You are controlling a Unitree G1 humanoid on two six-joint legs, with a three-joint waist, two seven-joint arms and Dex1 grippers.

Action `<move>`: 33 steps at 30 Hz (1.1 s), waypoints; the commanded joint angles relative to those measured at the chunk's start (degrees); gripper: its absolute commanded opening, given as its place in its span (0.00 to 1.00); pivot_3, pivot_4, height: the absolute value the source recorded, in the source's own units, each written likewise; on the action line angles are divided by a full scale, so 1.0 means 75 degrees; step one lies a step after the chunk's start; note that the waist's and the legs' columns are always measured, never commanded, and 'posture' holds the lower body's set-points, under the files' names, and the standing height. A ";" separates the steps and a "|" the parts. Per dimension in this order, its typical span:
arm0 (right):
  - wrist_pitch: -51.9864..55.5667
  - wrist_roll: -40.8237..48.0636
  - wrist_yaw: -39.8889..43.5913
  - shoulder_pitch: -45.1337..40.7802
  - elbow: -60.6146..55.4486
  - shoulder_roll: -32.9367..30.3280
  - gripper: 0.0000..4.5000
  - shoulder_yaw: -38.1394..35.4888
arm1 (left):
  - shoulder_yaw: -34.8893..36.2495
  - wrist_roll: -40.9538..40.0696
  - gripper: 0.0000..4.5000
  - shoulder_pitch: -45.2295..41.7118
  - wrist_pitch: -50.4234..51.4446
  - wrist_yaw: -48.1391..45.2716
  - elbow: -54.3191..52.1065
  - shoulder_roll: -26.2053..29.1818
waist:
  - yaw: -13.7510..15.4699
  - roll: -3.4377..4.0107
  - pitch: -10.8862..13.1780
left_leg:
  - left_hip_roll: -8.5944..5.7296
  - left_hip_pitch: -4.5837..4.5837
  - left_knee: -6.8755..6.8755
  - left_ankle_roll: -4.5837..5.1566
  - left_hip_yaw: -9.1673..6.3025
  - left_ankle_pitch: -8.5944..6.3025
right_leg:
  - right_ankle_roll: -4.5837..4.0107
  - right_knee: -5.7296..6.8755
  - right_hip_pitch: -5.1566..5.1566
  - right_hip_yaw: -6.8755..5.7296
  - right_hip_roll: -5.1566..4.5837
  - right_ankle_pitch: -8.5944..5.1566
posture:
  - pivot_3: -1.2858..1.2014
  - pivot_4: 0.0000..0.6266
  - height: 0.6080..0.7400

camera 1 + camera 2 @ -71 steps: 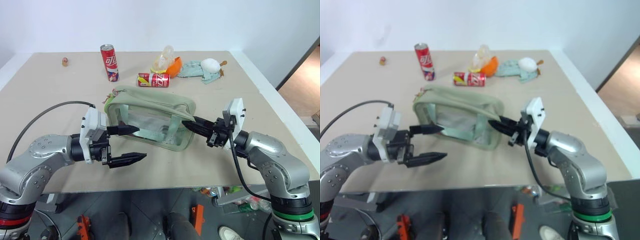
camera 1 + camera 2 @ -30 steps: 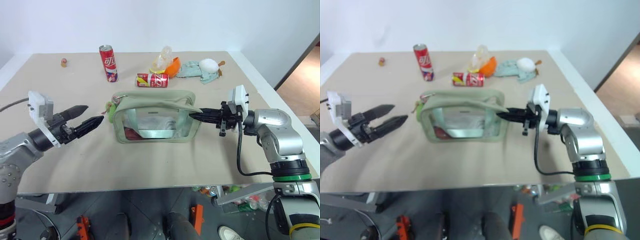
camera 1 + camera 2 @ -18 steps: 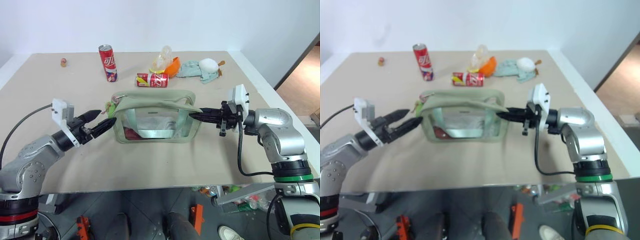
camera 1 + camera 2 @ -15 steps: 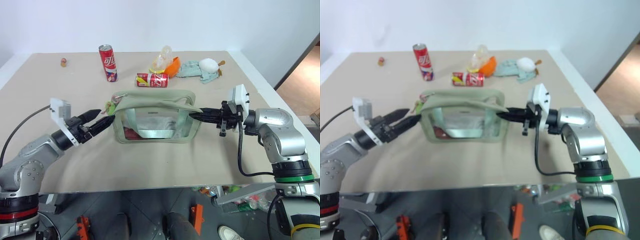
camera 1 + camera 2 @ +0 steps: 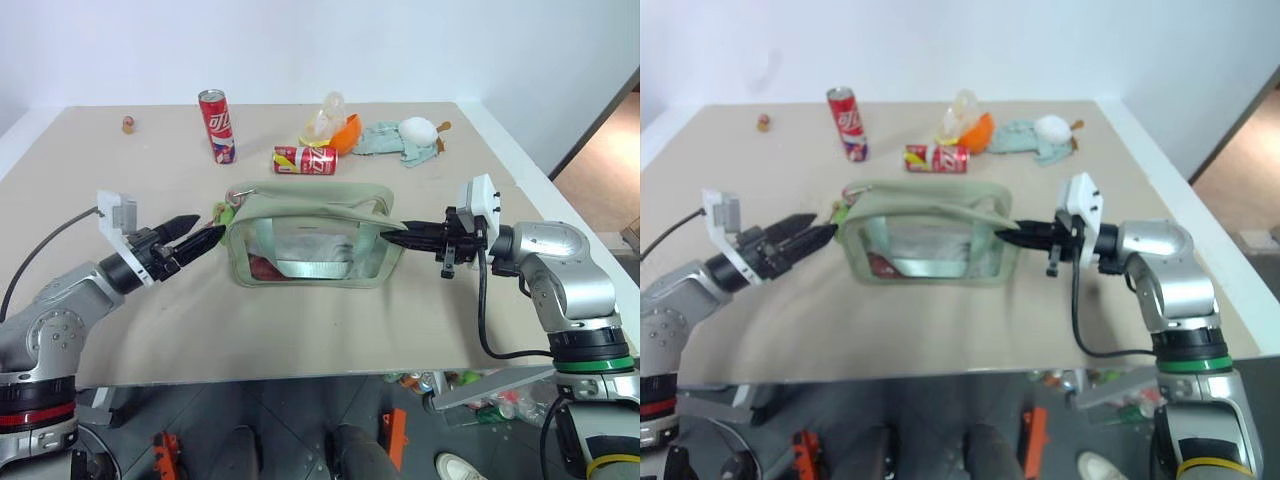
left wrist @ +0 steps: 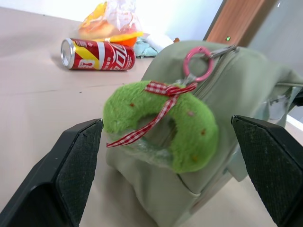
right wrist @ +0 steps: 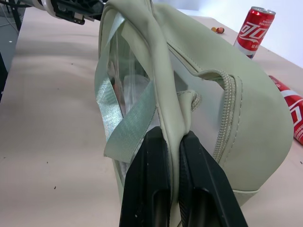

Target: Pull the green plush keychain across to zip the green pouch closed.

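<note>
Sage-green fabric pinched in the right hand (image 5: 392, 237) anchors the green pouch (image 5: 310, 235); at its opposite end the left hand (image 5: 208, 240), fingers wide, brackets the green plush keychain (image 6: 161, 124). Closing off-centre could miss the soft charm. Behind the pouch, cans (image 5: 306, 159) stand clear.

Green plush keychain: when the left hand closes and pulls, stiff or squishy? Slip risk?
The green plush keychain looks fuzzy and padded, so it will probably squash between the open left hand fingers. It hangs from a pink ring, so it may swing aside. The fuzzy pile probably grips well; slipping seems unlikely.
</note>
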 commanded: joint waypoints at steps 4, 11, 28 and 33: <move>-0.0050 0.0035 -0.0033 0.0035 -0.0271 -0.0175 0.01 -0.0225 | -0.0100 0.0490 1.00 -0.0271 -0.0520 -0.0171 0.0344 -0.0096 | 0.0006 0.0000 0.0000 | 0.0000 -0.0002 0.0000 0.0000 0.0000 0.0000 | 0.0000 0.0000 0.0000 -0.0001 -0.0001 0.0000 | 0.52 0.24 1.00; -0.0137 -0.0009 -0.0067 0.0067 -0.0236 -0.0212 0.01 -0.0239 | -0.0295 0.0672 1.00 -0.0619 -0.0812 -0.0548 0.0668 -0.0317 | 0.0012 0.0000 0.0000 | -0.0001 -0.0003 0.0003 -0.0002 -0.0001 0.0001 | 0.0002 0.0000 0.0000 -0.0002 -0.0001 0.0000 | 0.52 0.24 1.00; -0.0214 -0.0035 -0.0159 0.0122 -0.0248 -0.0230 0.00 -0.0200 | -0.0436 0.1076 0.44 -0.1105 -0.1293 -0.1011 0.1239 -0.0367 | 0.0011 0.0000 0.0000 | -0.0003 -0.0005 0.0003 -0.0002 -0.0003 0.0001 | 0.0004 -0.0001 0.0000 -0.0003 -0.0002 0.0000 | 0.52 0.24 1.00; -0.0240 -0.0051 -0.0144 0.0072 -0.0183 -0.0222 0.00 -0.0180 | -0.0508 0.1307 0.05 -0.1220 -0.1532 -0.1073 0.1416 -0.0358 | 0.0011 0.0000 0.0000 | -0.0003 -0.0006 0.0003 -0.0002 -0.0003 0.0001 | 0.0003 -0.0001 0.0000 -0.0003 -0.0002 0.0001 | 0.52 0.24 1.00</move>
